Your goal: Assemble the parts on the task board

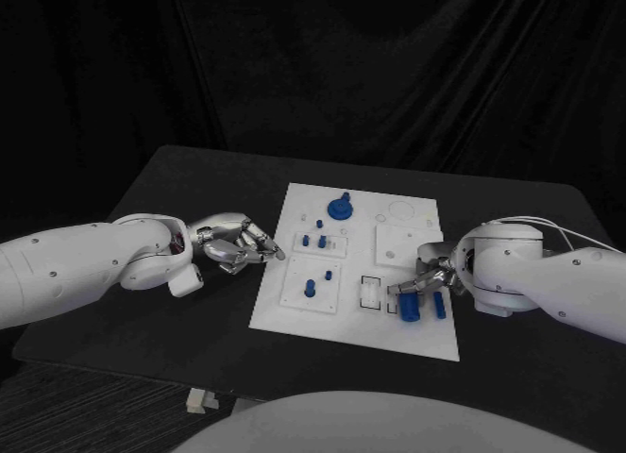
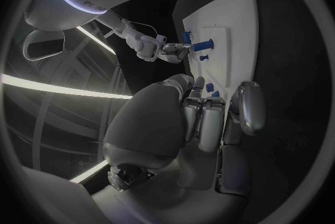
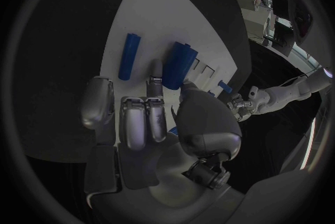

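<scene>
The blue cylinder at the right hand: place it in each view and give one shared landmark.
Head view: blue cylinder near the white board's right front corner, at the right hand.
Left wrist view: cylinder beside the far hand.
Right wrist view: cylinder past the fingertips.
Shared landmark: the white board.

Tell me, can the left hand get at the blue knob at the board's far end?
Probably yes. The left hand hovers at the board's left edge holding nothing, and nothing stands between it and the knob. The right hand is busy at the near right.
</scene>
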`<state>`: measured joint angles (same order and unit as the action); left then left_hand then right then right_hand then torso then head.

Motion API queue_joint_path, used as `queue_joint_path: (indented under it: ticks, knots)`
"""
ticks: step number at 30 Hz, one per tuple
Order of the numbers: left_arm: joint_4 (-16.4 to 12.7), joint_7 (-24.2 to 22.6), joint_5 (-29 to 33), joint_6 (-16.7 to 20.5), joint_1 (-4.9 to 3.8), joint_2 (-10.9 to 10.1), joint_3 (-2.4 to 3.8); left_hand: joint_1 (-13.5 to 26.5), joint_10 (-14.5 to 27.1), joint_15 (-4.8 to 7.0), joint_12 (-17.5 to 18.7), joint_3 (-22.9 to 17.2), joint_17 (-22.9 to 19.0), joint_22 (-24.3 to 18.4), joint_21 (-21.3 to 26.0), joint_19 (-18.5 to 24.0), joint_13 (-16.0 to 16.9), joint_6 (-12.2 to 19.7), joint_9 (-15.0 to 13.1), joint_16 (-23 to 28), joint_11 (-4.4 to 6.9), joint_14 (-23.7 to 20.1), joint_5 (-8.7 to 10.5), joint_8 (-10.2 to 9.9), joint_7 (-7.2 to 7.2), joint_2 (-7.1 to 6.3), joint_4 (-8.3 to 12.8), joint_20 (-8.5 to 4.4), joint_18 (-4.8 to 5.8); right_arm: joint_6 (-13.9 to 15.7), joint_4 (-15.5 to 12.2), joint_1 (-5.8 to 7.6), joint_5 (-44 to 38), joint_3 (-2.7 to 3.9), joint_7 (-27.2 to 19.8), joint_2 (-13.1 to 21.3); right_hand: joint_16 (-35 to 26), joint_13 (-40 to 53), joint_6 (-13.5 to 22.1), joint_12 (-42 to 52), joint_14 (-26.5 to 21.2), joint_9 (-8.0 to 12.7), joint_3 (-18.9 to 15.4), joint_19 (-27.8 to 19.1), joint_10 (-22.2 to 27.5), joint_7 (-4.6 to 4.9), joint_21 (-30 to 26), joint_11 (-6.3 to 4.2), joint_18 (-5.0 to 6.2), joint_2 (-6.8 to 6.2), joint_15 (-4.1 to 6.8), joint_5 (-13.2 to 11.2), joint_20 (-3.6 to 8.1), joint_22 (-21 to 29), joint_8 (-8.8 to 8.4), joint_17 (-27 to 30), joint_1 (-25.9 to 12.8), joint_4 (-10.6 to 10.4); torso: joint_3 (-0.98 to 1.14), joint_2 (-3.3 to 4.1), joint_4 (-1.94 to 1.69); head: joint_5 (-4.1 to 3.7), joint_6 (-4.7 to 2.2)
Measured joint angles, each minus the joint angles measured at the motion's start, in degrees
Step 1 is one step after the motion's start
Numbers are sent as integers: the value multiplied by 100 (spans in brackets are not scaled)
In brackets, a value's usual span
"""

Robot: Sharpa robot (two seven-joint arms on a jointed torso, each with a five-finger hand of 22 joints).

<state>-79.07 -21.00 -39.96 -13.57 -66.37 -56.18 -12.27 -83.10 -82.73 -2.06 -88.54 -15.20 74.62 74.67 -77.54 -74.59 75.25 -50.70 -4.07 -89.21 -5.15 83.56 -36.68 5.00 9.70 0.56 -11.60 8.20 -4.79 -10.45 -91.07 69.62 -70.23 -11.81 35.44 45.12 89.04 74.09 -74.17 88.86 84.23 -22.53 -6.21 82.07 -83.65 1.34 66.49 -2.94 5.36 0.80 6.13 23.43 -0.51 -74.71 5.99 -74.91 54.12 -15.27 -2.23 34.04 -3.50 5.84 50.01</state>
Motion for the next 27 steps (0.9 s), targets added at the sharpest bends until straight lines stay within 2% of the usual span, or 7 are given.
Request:
queue_joint_path:
  ticks: [5, 8, 16, 19, 20, 21, 27]
  knots:
    - [2, 6, 0, -5, 1, 0, 0, 0, 0, 0, 0, 0, 0, 0, 0, 0, 0, 0, 0, 0, 0, 0, 0, 0, 0, 0, 0, 0, 0, 1, 1, -4, -1, 2, 0, 4, 0, 0, 116, 0, 0, -160, -109, 0, 0, 12, -115, 1, 0, -59, 0, 660, 0, 0, 0, 0, 246, 110, 0, 0, 0, 4, 0]
    - [2, 9, 0, -7, 2, -2, 0, 0, 0, 0, 0, 0, 0, 0, 0, 0, 0, 0, 0, 0, 0, 0, 0, 0, 0, 0, 0, 0, 0, 28, -8, -5, 1, 4, -6, 15, 0, 0, 134, 0, 0, -247, -122, -1, 0, 12, -115, 1, 1, -79, -1, 850, 0, 0, 0, 0, 340, 125, 0, 0, 0, 7, 0]
    - [8, 18, 0, -12, 4, 0, 0, 0, 0, 0, 0, 0, 0, 0, 0, 0, 0, 0, 0, 0, 0, 0, 0, 0, 0, 0, 0, 0, 0, 198, -68, -5, 13, 6, -18, 115, 0, 0, 153, 0, 0, -326, -152, -12, 1, 11, -173, 1, 1, -170, -1, 1052, 9, 0, 0, 0, 472, 250, 1, 0, 1, 7, 0]
    - [12, 22, 0, -15, 4, 4, 0, 0, 0, 0, 0, 0, 0, 0, 0, 0, 0, 0, 0, 0, -1, 0, 0, 0, 0, 0, 0, 0, 0, 290, -84, -5, 35, 0, -16, 175, 0, 0, 152, 0, 20, -326, -133, -11, 1, 12, -173, 2, 1, -163, -22, 1228, 9, 0, 0, 0, 493, 268, 1, 0, 1, 7, 0]
    - [14, 24, 0, -16, 5, 6, 0, 0, 0, 0, 0, 0, 0, 0, 0, 0, 0, 0, 0, 0, -1, 0, 0, 0, 0, 0, 0, 0, 0, 318, -89, -6, 47, -2, -15, 192, 0, 0, 152, 0, -9, -326, -127, -11, 2, 12, -173, 3, 1, -163, -50, 1229, 9, 0, 0, 0, 493, 274, 1, -1, 2, 7, 0]
    - [16, 26, 0, -17, 5, 8, 0, 0, 0, 0, 0, 0, 0, 0, 0, 0, 0, 0, 0, 0, -1, 0, 0, 0, 0, 0, 0, 0, 0, 357, -100, -6, 67, -3, -13, 212, 0, 0, 154, 0, -10, -327, -110, -12, 74, 12, -173, 69, 1, -162, -50, 1229, 9, 0, 0, 0, 495, 291, 1, -1, 2, 5, 0]
    - [33, 38, 0, -23, 6, 10, 2, 0, -1, 0, 0, 0, 0, 0, 0, 0, 0, 0, 0, 0, -1, 0, 0, 0, 0, 0, 0, 0, 0, 537, -184, -3, 226, -3, -13, 293, 0, 0, 152, 0, -10, -326, -73, -12, 73, 11, -238, 70, 1, -162, -50, 1230, 10, 0, 0, 0, 495, 328, 1, -2, 2, 3, 0]
